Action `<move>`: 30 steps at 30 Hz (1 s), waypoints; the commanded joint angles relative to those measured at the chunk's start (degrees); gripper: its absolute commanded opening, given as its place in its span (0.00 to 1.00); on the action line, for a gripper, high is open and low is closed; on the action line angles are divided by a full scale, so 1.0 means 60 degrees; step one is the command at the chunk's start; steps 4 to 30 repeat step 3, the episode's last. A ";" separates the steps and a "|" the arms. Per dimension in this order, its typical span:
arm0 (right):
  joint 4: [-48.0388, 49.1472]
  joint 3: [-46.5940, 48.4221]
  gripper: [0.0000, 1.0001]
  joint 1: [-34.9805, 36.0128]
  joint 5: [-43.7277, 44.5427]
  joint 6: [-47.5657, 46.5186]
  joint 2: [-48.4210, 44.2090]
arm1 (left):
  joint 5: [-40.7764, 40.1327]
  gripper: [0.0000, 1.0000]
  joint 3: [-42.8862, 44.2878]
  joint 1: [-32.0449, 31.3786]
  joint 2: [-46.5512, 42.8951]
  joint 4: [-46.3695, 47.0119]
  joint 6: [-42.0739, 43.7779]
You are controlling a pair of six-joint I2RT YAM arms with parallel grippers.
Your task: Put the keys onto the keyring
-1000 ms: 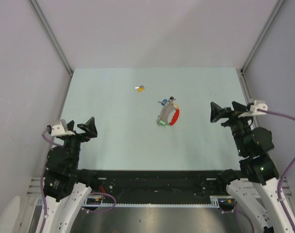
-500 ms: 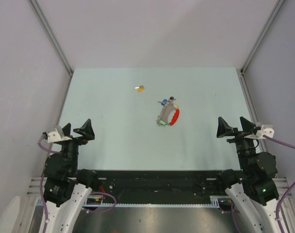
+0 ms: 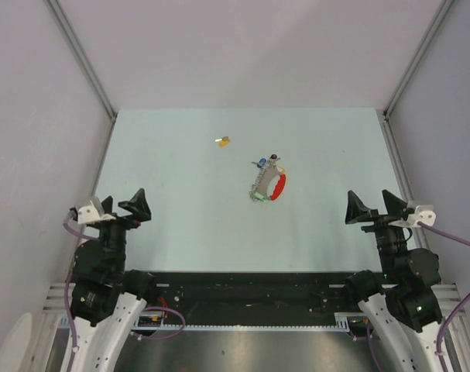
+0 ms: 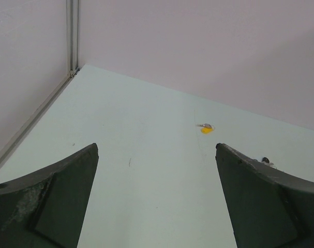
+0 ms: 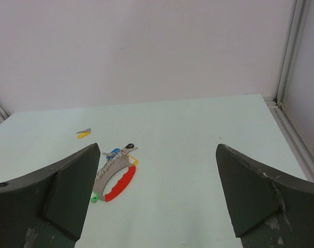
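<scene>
At the near edge of the table, top view: my left gripper and my right gripper hover high at either side, each with its jaws spread wide and nothing between them. Centre, slightly toward my right: the keyring, a red curved band beside a grey strap, lying flat with a blue-headed key at its far end. At its near end a green-headed key touches the bunch; I cannot tell whether it is threaded on or merely lying against it. Further back and toward my left: the yellow-headed key, alone on the surface and well apart from the keyring. Left wrist view shows this yellow key ahead between my fingers; right wrist view shows the keyring ahead and left of centre, the yellow key beyond it.

Step in hand, as I judge it: the opening approach, with neither arm committed and no key lifted. The next move calls for one gripper to descend on the yellow-headed key, which is flat, far smaller than my fingers and likely to slide under a careless pinch, so a centred, low closure across its plastic head seems best. My other gripper would then need to steady the keyring so that the band can be opened to receive it
</scene>
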 commanded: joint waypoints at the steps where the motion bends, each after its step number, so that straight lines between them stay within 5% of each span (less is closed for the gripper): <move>1: 0.0079 0.0005 1.00 -0.0027 -0.0167 -0.0014 -0.0157 | -0.0396 1.00 -0.0024 0.0119 0.0295 0.0306 -0.0167; 30: 0.0079 0.0020 1.00 -0.0042 -0.0197 0.0001 -0.0171 | -0.0411 1.00 -0.0010 0.0119 0.0324 0.0321 -0.0196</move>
